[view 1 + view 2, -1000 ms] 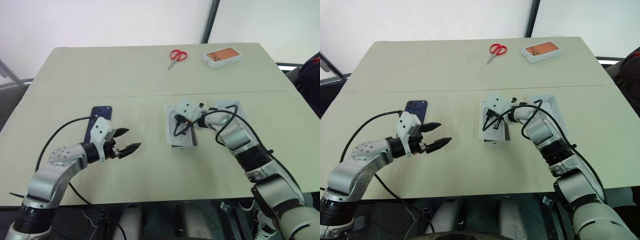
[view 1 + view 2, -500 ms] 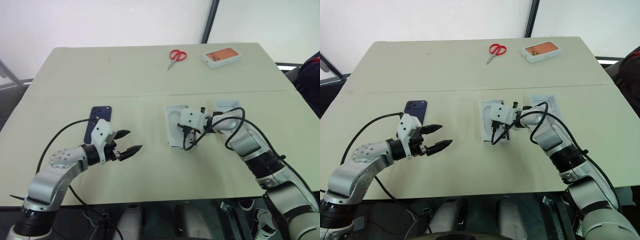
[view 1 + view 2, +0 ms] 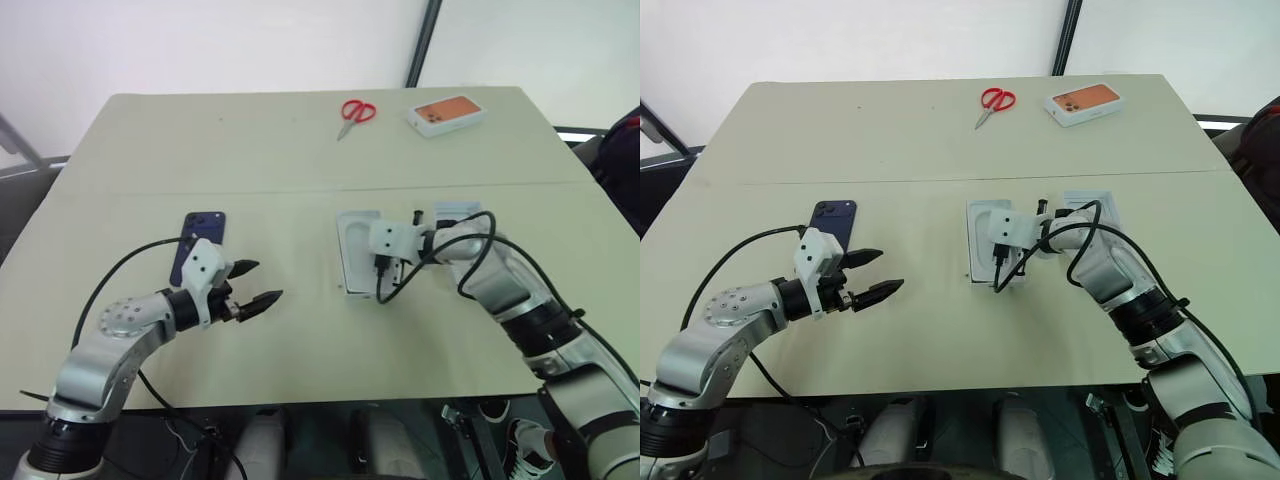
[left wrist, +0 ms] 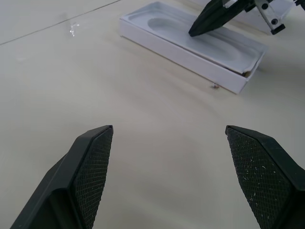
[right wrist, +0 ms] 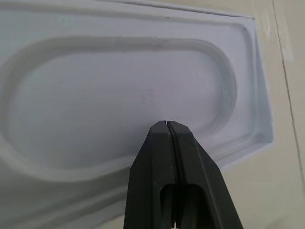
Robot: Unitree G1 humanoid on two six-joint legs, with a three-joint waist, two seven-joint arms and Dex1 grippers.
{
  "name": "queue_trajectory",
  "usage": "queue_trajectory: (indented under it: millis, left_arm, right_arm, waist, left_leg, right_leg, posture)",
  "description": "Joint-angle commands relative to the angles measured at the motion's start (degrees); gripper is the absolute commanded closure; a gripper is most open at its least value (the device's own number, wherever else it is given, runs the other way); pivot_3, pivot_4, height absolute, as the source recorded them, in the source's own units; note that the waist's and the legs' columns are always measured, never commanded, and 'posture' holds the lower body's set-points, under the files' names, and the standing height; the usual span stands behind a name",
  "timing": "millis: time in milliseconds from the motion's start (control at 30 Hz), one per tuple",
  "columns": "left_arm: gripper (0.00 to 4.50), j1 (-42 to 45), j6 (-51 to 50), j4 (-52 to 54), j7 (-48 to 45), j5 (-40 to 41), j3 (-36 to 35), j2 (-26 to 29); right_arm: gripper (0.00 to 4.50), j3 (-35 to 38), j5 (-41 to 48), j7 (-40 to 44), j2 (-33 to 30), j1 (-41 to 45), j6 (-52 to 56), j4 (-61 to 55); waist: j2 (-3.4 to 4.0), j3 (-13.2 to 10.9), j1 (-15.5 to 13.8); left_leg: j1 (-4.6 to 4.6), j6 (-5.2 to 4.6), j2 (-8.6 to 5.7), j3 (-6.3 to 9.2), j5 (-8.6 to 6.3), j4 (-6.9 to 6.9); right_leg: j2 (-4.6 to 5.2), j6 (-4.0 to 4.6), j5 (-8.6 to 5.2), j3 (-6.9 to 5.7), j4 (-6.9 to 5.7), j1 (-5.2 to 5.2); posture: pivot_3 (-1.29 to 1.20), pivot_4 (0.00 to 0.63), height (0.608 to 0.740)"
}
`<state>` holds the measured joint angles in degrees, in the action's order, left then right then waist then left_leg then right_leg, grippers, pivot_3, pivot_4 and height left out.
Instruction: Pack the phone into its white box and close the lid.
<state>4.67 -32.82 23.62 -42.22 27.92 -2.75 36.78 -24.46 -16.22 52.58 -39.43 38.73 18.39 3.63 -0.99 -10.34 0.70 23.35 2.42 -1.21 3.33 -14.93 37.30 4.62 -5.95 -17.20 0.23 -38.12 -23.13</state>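
The dark navy phone [image 3: 198,244] lies flat on the table's left half. My left gripper [image 3: 262,283] hovers open just right of it, with nothing between its fingers [image 4: 90,167]. At the centre sits the white box [image 3: 350,288], covered by a flat white card [image 5: 119,95] with an oval recess. My right gripper [image 3: 379,270] is shut, its tips resting on that card [image 4: 209,40] inside the recess. The lid [image 3: 456,212] lies just right of the box, partly hidden behind my right arm.
Red scissors [image 3: 355,111] and a white box with an orange phone picture [image 3: 446,113] lie at the table's far edge. A seam crosses the table [image 3: 150,400] behind the phone. There is bare tabletop between my grippers and along the near edge.
My right gripper, still shut, has moved a little to the right and rolled, and the card has shifted with it to lie squarer over the box. The left arm has not moved.
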Motion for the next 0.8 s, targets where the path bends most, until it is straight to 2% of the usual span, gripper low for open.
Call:
queue_trajectory:
  millis: [33,400,567,800]
  left_arm:
    - [0.52,0.1,1.3,0.7,0.2,-0.3,-0.5,-0.3]
    - [0.52,0.1,0.9,0.7,0.4,-1.0,-0.5,-1.0]
    - [0.52,0.1,0.8,0.9,0.6,-1.1,-0.4,-1.5]
    - [0.52,-0.3,0.6,1.2,0.8,-0.7,-1.2,-1.2]
  right_arm:
    - [4.48,0.1,-1.8,1.0,-1.1,-0.2,-1.2,-2.1]
    - [4.48,3.2,0.5,0.0,3.6,0.5,0.8,-3.7]
    - [4.48,2.1,-0.5,-1.6,6.0,0.4,0.2,-0.6]
    - [4.48,0.7,0.6,1.9,5.2,-2.2,-0.5,-3.3]
  waist:
    - [0.00,0.0,0.1]
    - [0.00,0.0,0.2]
    - [0.00,0.0,0.1]
    - [0.00,0.0,0.1]
  left_leg:
    - [0.00,0.00,0.00,0.00,0.00,0.00]
    - [0.00,0.00,0.02,0.01,0.00,-0.01]
    - [0.00,0.00,0.02,0.01,0.00,-0.01]
    - [0.00,0.00,0.01,0.01,0.00,-0.01]
  right_leg:
    - [0.00,0.00,0.00,0.00,0.00,0.00]
    - [-0.02,0.00,0.00,0.00,-0.01,-0.01]
    - [-0.01,0.00,0.00,0.00,-0.01,-0.02]
    - [-0.01,0.00,0.00,0.00,-0.01,-0.01]
  posture:
    - [0.00,0.150,0.740]
    - [0.00,0.150,0.740]
    - [0.00,0.150,0.740]
    - [0.00,0.150,0.740]
